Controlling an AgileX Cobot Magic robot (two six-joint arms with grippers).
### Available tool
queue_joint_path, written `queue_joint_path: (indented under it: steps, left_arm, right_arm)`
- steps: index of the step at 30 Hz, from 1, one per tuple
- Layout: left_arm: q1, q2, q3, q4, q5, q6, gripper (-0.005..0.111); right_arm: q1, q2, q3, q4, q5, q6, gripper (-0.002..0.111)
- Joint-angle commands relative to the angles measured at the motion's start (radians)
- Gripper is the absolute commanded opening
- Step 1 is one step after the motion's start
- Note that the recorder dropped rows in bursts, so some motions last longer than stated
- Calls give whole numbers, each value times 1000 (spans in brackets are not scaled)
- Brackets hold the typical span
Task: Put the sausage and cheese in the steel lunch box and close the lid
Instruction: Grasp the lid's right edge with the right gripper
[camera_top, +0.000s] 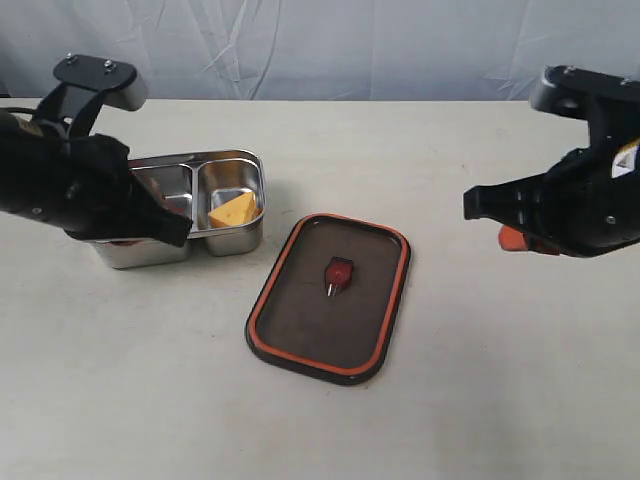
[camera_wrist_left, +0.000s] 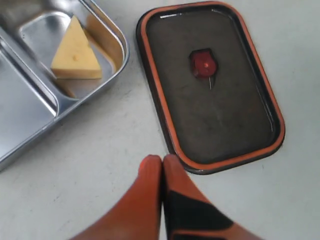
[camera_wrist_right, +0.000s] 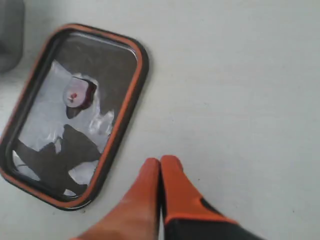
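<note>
- Exterior view: cheese lies in the lunch box's smaller compartment; left arm partly covers the larger.
- Lid just beside the box.
- Left hand and right hand: fingers together, empty.

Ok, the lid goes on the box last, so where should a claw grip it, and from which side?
Probably a long side of the raised orange rim, coming from above: the lid lies flat on the table, rim up, so that lip is what a claw can pinch.

One steel lunch box, one cheese wedge, one dark lid, two robot arms
</note>
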Motion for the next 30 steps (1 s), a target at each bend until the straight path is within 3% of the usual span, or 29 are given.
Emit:
queue_joint_path:
  steps: [1, 3, 4, 8, 19, 30]
  left_arm:
    - [0, -29, 46, 27, -29, -8, 0]
    - [0, -29, 50, 44, -35, -8, 0]
    - [0, -29, 50, 52, -38, -8, 0]
    - [0, -29, 50, 76, -49, -8, 0]
    - [0, -29, 50, 81, -88, -9, 0]
    - [0, -29, 50, 94, -87, -10, 0]
  right_arm:
    - [-7, 198, -78, 37, 26, -10, 29]
    - [-7, 282, -110, 128, 10, -76, 47]
    - [-7, 312, -120, 180, 6, -112, 49]
    - [-5, 400, -155, 280, -7, -186, 49]
    - [44, 542, -261, 278, -19, -186, 49]
    - [95, 699, -410, 100, 92, -35, 49]
